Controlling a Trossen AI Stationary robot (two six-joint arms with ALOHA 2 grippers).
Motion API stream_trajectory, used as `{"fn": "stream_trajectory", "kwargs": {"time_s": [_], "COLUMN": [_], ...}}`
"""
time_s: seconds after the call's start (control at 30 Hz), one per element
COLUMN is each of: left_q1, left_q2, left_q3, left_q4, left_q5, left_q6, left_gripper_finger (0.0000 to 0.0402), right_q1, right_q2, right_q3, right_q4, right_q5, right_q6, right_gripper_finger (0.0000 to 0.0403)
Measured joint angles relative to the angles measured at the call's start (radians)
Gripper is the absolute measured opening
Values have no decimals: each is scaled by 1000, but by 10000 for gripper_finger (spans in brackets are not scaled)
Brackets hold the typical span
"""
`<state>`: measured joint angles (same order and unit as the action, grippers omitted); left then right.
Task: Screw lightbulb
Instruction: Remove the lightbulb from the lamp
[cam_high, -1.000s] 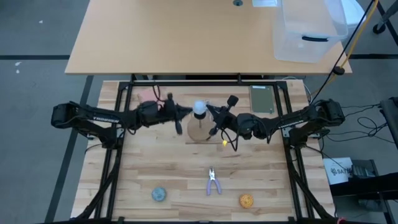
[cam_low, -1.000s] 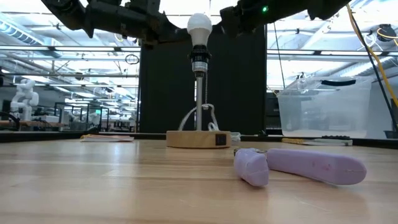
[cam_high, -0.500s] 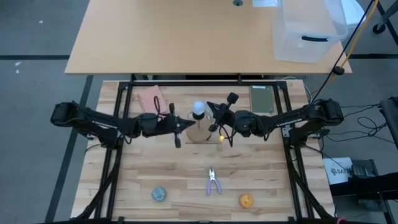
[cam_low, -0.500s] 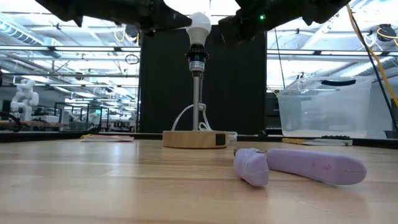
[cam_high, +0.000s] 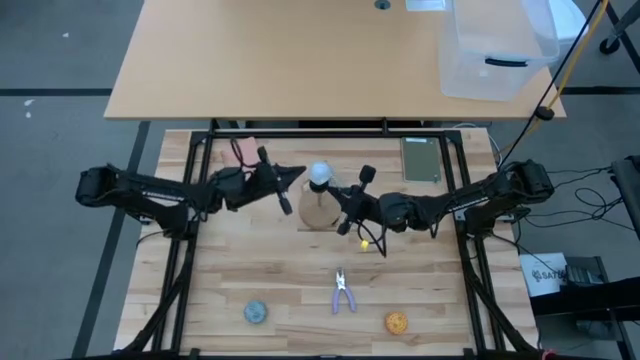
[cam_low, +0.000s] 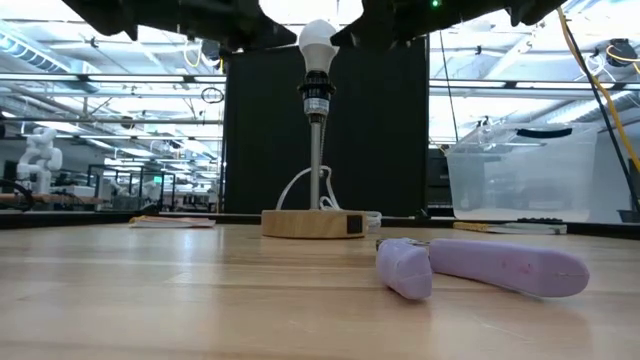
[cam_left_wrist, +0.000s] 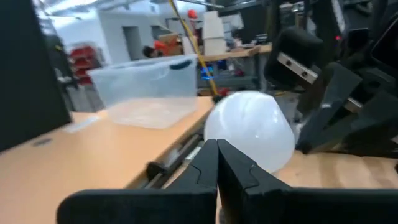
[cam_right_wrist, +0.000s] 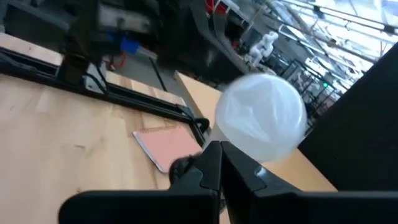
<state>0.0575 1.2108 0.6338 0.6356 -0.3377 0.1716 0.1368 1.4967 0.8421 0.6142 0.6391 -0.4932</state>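
No legible text; lightbulb (cam_low: 319, 45) seated upright.

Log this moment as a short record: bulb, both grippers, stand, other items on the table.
lightbulb: upright in the socket atop the lamp post
left gripper: beside the bulb, fingers shut, not gripping it
right gripper: on the bulb's other side, fingers shut, not gripping it
wooden stand: flat on the table
purple pliers: near front edge
blue-grey ball: front left
orange ball: front right

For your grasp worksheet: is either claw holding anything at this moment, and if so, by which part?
Nothing is held. Both the left claw and the right claw are shut and empty beside the lightbulb, which sits in its socket.
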Motion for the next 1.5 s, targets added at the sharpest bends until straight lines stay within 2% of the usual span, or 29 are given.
{"fn": "stream_trajectory", "kwargs": {"time_s": [0.1, 0.2, 0.37, 0.57, 0.77, 0.9, 1.0, 1.07, 1.17, 1.27, 1.37, 1.5], "left_q1": [31, 44, 30, 0, -25, -28, -36, -48, -76, -93, -77, -22], "left_q2": [9, 12, 12, 12, 12, 12, 12, 9, -7, -32, -39, -34], "left_q3": [0, 0, 0, 0, 0, 0, 0, 0, 0, 0, 0, 0], "left_q4": [2, 3, 2, 2, 1, 2, 16, 29, 55, 67, 66, 48], "left_q5": [78, 112, 120, 126, 134, 282, 316, 309, 258, 126, -14, -7], "left_q6": [-37, -58, -62, -63, -63, -63, -59, -41, 14, 57, 67, 14], "left_gripper_finger": [0, 0, 0, 0, 0, 0, 0, 0, 0, 0, 0, 0], "right_q1": [4, 1, -13, -16, -42, -76, -97, -101, -84, -51, -12, 42], "right_q2": [0, 0, 0, 0, 0, 0, 0, 0, 0, 0, 0, 0], "right_q3": [0, 0, 0, 0, 0, 0, 0, 0, 0, 0, 0, 0], "right_q4": [22, 45, 74, 76, 79, 79, 79, 76, 70, 55, 51, 68], "right_q5": [1, 16, 26, 106, 113, 63, 49, 63, 154, 214, 219, 205], "right_q6": [-28, -42, -51, -70, -77, -77, -70, -69, -72, -94, -103, -127], "right_gripper_finger": [0, 0, 0, 0, 0, 0, 0, 0, 0, 0, 0, 0]}}
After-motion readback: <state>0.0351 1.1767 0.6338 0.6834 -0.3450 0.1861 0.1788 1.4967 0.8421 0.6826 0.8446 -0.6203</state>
